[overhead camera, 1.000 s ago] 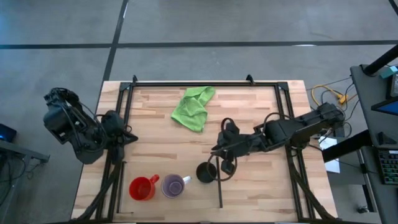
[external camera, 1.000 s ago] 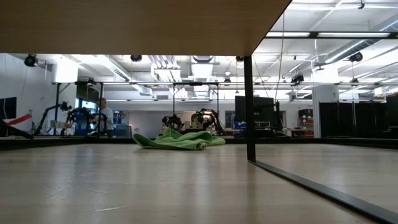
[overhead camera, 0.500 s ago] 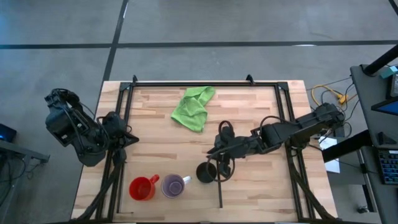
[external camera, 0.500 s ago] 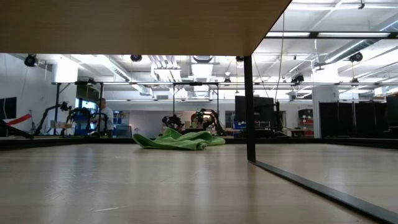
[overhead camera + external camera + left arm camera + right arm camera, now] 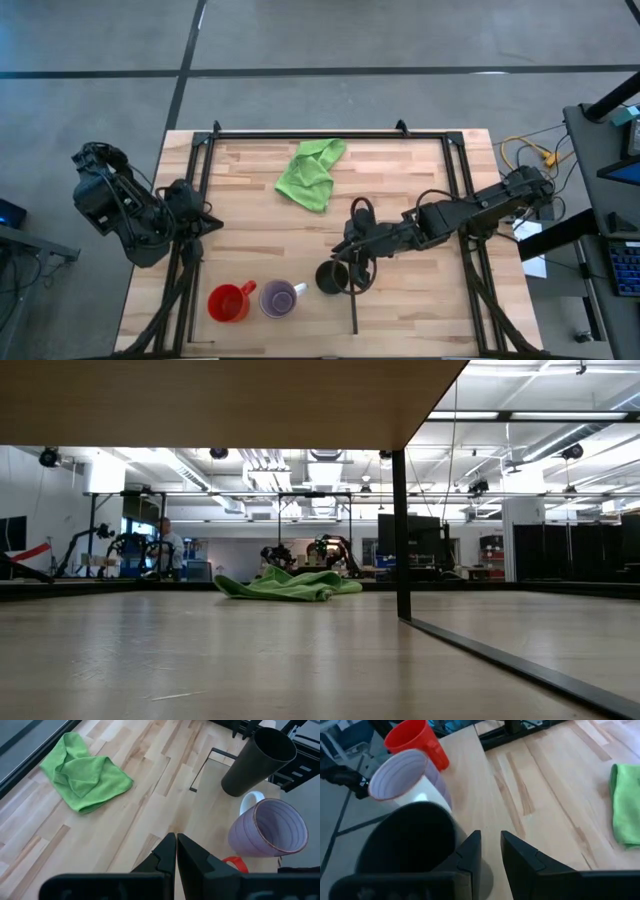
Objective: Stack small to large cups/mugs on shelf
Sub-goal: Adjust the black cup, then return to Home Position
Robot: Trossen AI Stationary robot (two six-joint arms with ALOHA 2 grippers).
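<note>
The red handled mug [image 5: 228, 302], the purple white-handled mug and the black handleless cup [image 5: 330, 276] stand upright in a row on the light wood shelf patch [image 5: 300, 325] near the table's front edge. My right gripper [image 5: 490, 836] is low beside the black cup [image 5: 405, 845], on its right side. Its fingers are a little apart, with bare wood between them. My left gripper [image 5: 175, 836] is shut and empty at the table's left side [image 5: 207, 222]. My right gripper has one finger [image 5: 470, 852] right next to the black cup's outer wall [image 5: 447, 837], coming slanting from the table's right. I cannot tell whether it touches the cup. Nothing is between the fingers.
A bright green cloth [image 5: 312, 172] lies crumpled at the table's far middle. A black metal frame [image 5: 330, 134] runs round the table. A thin black bar [image 5: 352, 305] stands just right of the black cup. The low view shows the shelf's underside [image 5: 200, 400] and an upright [image 5: 401, 530].
My right gripper has moved a little toward the table's left and near edge, closer to the black cup. The cups have stayed where they were.
</note>
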